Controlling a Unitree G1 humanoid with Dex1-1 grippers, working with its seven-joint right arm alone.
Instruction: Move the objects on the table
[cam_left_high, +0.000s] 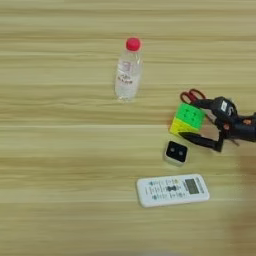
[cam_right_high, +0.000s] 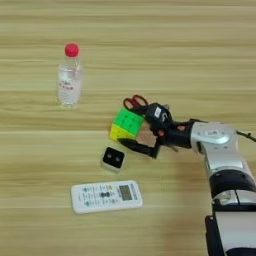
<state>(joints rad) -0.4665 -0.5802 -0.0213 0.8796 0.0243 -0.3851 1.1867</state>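
Observation:
The green-yellow puzzle cube rests on the table right of centre. My right gripper reaches in from the right and is open, one black finger at the cube's far right corner and the other along its near edge. The red-handled scissors lie just behind the cube, their blades hidden under the gripper. A small black cube with two white dots sits in front of the puzzle cube. The white remote control lies nearer still. The clear plastic bottle with a red cap stands upright at the back left.
My silver forearm runs from the gripper down to the lower right corner. Wood-grain surface stretches wide to the left of the bottle and the remote.

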